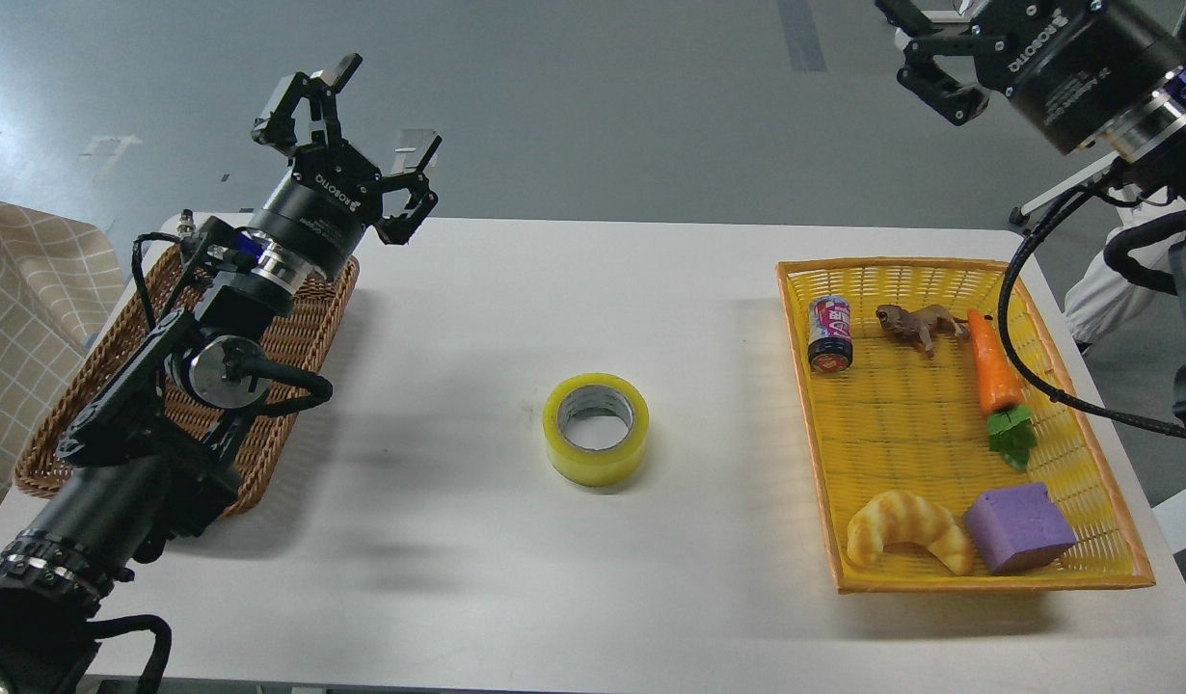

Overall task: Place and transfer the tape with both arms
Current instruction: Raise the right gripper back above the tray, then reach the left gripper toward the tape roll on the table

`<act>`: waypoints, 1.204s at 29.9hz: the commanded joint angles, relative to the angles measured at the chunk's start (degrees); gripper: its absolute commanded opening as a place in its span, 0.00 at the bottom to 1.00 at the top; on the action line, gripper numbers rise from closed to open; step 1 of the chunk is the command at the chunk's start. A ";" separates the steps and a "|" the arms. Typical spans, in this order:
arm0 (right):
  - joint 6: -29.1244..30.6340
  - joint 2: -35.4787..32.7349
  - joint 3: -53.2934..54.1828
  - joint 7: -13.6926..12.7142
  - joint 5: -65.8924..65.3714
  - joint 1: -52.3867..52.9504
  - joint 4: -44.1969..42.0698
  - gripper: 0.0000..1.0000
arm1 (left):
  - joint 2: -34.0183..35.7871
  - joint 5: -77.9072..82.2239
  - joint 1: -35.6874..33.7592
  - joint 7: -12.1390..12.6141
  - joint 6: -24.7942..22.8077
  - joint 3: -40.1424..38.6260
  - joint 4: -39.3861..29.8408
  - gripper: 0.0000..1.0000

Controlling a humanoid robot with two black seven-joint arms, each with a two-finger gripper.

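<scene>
The tape [595, 429], a wide yellow roll with a grey-white core, lies flat near the middle of the white table [516, 578], and nothing touches it. My left gripper [381, 111] is open and empty, raised above the table's far left corner and far from the tape. My right gripper [916, 43] is high at the top right, beyond the table's far edge and partly cut off by the frame. Its fingers [940, 89] look spread and hold nothing.
A brown wicker basket [72, 405] lies under my left arm. A yellow basket [902, 424] at the right holds a can [830, 333], a toy animal [919, 323], a carrot [996, 374], a croissant [906, 528] and a purple block [1017, 525].
</scene>
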 commanded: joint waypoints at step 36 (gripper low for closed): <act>0.02 5.13 1.97 -0.15 10.70 -14.30 -2.89 1.00 | 5.23 17.11 -0.21 0.36 0.00 4.45 -6.11 0.98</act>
